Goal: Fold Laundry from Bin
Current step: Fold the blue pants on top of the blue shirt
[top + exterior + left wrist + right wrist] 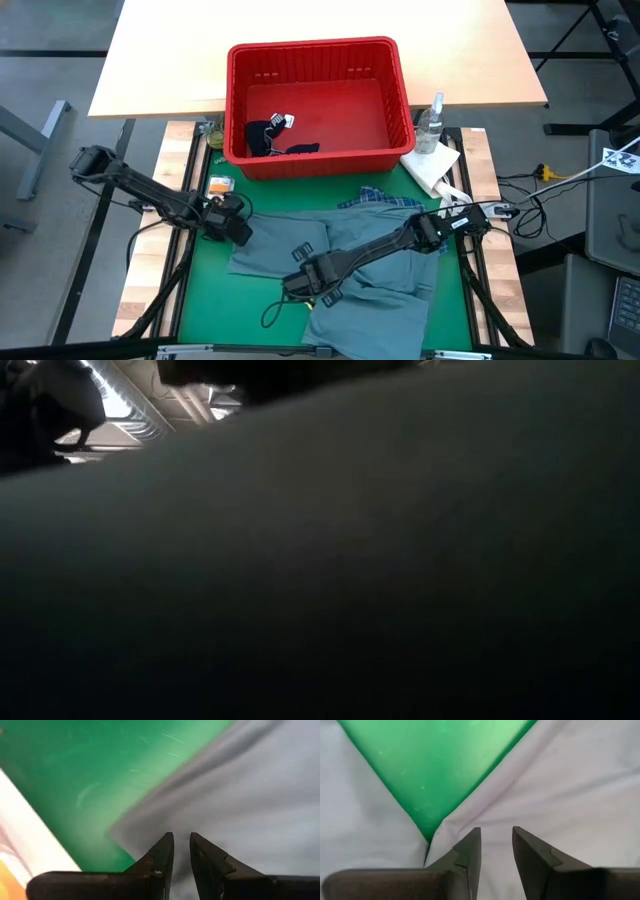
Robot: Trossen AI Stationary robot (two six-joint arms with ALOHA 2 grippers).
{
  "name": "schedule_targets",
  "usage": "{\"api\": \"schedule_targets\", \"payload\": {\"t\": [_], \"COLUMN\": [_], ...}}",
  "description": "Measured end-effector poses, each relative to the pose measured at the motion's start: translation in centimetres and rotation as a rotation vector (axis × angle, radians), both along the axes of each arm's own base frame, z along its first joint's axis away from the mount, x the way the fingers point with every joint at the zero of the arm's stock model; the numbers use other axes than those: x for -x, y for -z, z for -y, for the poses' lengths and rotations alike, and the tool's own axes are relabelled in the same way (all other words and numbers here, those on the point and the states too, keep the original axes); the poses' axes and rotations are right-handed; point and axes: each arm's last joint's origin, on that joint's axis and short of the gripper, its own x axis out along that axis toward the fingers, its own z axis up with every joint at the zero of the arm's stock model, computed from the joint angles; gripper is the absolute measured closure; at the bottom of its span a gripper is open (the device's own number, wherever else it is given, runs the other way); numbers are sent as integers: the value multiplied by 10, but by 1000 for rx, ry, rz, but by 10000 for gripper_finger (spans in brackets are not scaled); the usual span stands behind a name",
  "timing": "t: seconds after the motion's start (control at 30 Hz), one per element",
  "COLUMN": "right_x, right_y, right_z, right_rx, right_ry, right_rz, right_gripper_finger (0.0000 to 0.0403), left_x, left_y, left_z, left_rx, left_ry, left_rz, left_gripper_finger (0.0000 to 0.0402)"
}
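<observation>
I saw both jaws, left (181,851) and right (496,845), slightly parted over the large grey-blue cloth garment (360,262) near the red slotted plastic bin (318,60); whether they pinched it, I couldn't tell.

Grey floor (60,60) all round — pale wooden tabletop (300,30) at far side, green mat (215,300) on near table.

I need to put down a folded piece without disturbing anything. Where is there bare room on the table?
Bare green mat lies at the near left, between the grey-blue garment and the table's left edge. The red bin floor is mostly free right of the dark garment. The middle is crowded: garment, left gripper, right gripper.
</observation>
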Motion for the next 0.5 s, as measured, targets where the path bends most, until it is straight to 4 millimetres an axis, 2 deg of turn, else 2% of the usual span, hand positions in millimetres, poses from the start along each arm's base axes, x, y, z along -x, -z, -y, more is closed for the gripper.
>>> {"api": "schedule_targets", "payload": {"t": [0.3,0.5], "right_x": [6,17], "right_y": [-20,-46], "right_z": [3,9], "right_rx": [36,109], "right_ry": [-19,-7], "right_rz": [7,20], "right_gripper_finger": [292,292], "left_x": [5,10], "left_y": [-16,-26], "left_z": [2,2], "left_rx": [156,214], "left_ry": [47,69], "left_rz": [112,191], "left_gripper_finger": [343,345]}}
